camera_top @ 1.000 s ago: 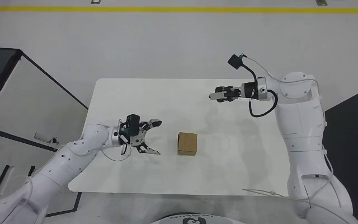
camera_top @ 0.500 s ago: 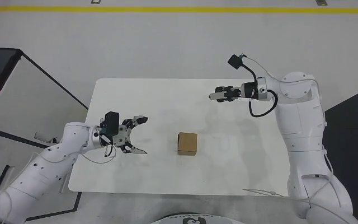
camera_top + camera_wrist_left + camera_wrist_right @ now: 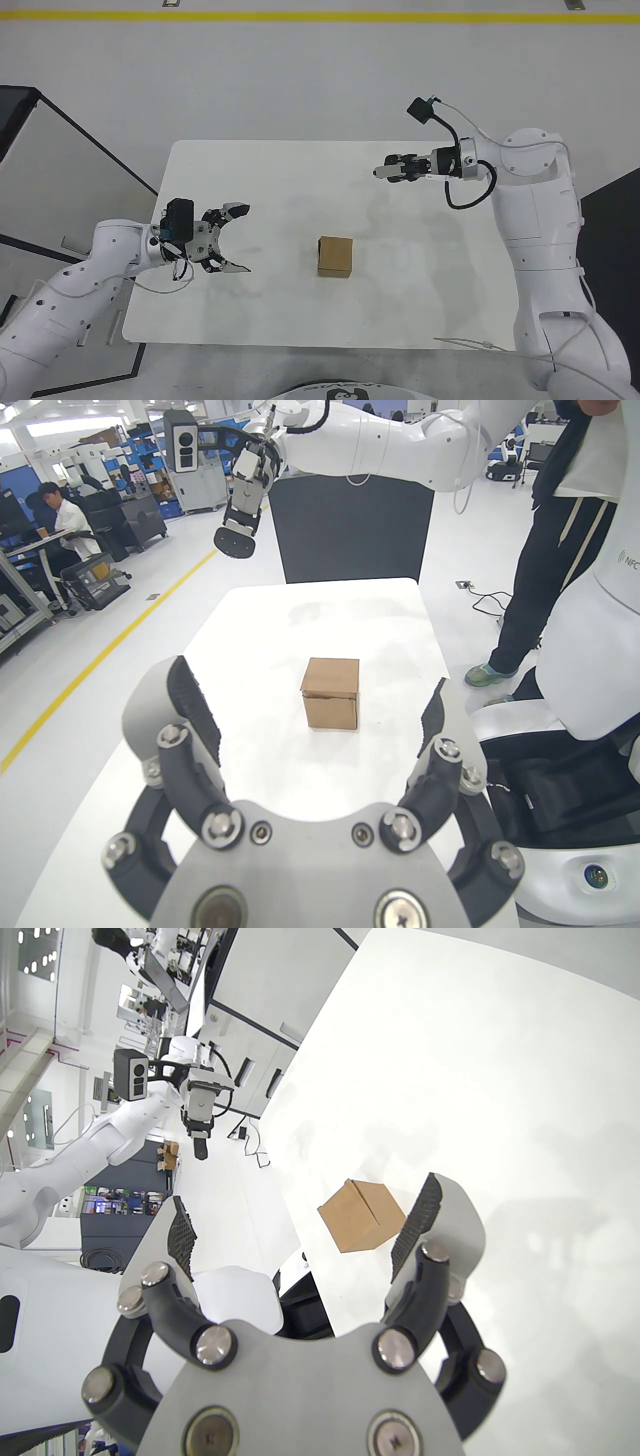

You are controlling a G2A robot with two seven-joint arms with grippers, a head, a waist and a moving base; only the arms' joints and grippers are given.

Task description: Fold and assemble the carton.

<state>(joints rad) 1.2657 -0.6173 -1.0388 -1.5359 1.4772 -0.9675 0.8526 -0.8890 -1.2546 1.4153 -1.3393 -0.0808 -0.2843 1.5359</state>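
On the white worktop, in the top view, the brown carton stands closed as a small cube, nearer the robot's edge than the far edge. The left tool is held over the left part of the worktop, well apart from the carton, its fingers spread wide and its opening turned toward the carton. The right tool is held over the far right part of the worktop, likewise well apart from the carton. In the left wrist view, the left tool has its fingers spread and nothing between them. The carton stands ahead of it on the worktop, framed between the two fingertips but touching neither. Its upper flaps are folded down, with a slightly ragged seam along the near top edge. The right tool hangs in the air beyond the carton. In the right wrist view, the right tool has its fingers spread and grips nothing. The carton sits farther off on the worktop, near its edge, with a seam line across one face. The left tool appears beyond that edge, apart from the carton.
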